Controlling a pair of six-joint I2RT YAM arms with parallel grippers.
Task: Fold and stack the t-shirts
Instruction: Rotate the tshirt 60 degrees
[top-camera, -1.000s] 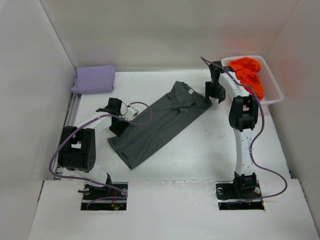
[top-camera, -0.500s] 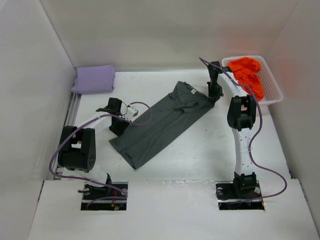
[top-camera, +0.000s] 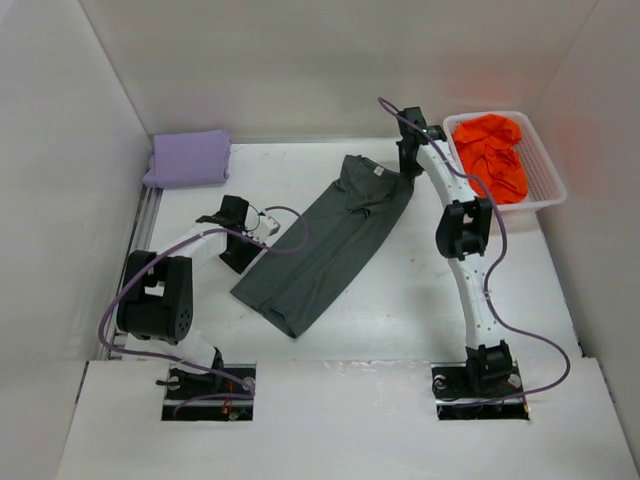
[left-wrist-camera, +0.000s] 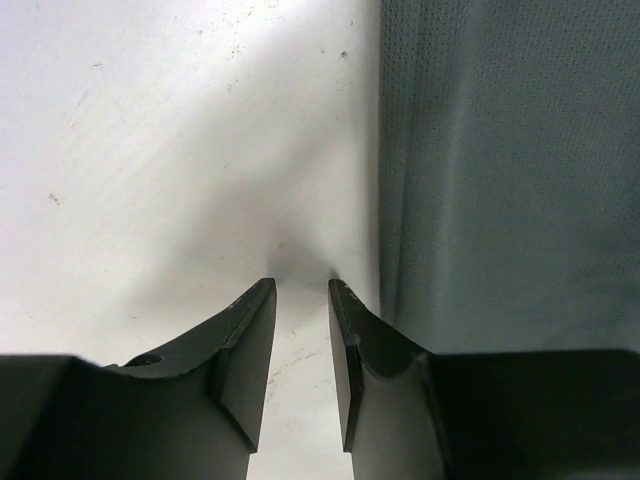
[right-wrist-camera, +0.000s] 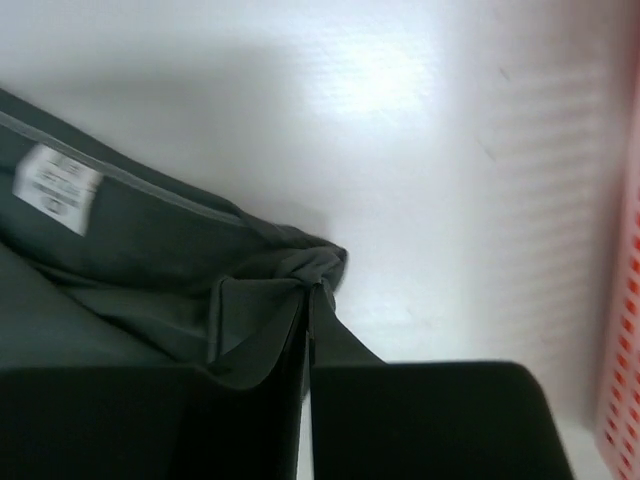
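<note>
While the right gripper (right-wrist-camera: 306, 288) pinched a bunched corner of the dark grey t-shirt (top-camera: 330, 245) near its collar, the shirt lay stretched diagonally on the white table (top-camera: 400, 310). The left gripper (left-wrist-camera: 302, 290) was low just beside the shirt's edge, its fingers slightly apart with nothing between them. The lavender t-shirt (top-camera: 188, 158) lay folded in the far left corner, and the orange t-shirt (top-camera: 490, 150) was crumpled in the white mesh basket (top-camera: 545, 172).

— The left arm (top-camera: 160, 300)?
— Elbow folded back, forearm reaching low; the left pincer (left-wrist-camera: 300, 290) holds its fingers (left-wrist-camera: 245, 350) a narrow gap apart.
— The right arm (top-camera: 470, 270)?
— Stretched far forward, right pincer (right-wrist-camera: 305, 300) pressed together on what looks like a bunch of the dark grey t-shirt (right-wrist-camera: 100, 250)
</note>
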